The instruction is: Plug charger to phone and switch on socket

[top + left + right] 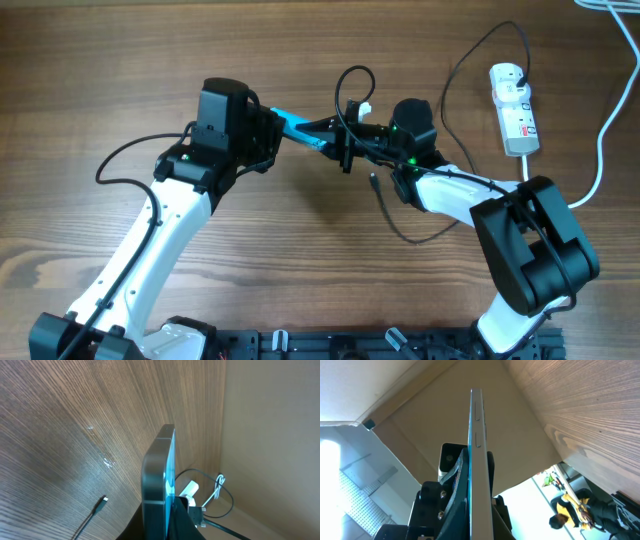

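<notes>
I judge plugging in has not begun: the phone hangs edge-on above the table, between my arms. My left pincer is closed on one end. My right pincer meets the other end; I cannot tell whether it grips. The charger lies loose below. Next, one pincer must let go and fetch it. The socket sits well apart.
</notes>
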You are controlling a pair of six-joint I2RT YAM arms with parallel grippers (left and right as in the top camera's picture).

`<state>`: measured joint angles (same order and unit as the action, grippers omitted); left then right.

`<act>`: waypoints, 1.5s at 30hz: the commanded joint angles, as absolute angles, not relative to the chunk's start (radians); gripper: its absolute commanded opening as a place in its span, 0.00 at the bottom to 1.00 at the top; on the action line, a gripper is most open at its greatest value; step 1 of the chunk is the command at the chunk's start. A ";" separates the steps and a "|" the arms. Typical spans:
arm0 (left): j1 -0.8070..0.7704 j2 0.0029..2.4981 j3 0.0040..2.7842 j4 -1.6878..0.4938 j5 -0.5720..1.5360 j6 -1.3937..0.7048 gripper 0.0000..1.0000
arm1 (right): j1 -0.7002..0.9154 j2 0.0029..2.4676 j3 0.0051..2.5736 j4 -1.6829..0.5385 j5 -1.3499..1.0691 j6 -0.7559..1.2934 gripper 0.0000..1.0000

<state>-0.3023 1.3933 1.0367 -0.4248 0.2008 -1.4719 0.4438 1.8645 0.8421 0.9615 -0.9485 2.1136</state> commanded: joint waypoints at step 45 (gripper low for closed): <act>0.048 1.356 1.040 -0.533 0.613 -0.755 0.04 | 0.542 1.711 0.875 -0.405 0.065 0.181 0.44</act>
<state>0.0433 1.3743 1.0332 -0.5362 0.5789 -0.7780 0.5194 1.6981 0.8848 -0.4053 -0.0555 0.1463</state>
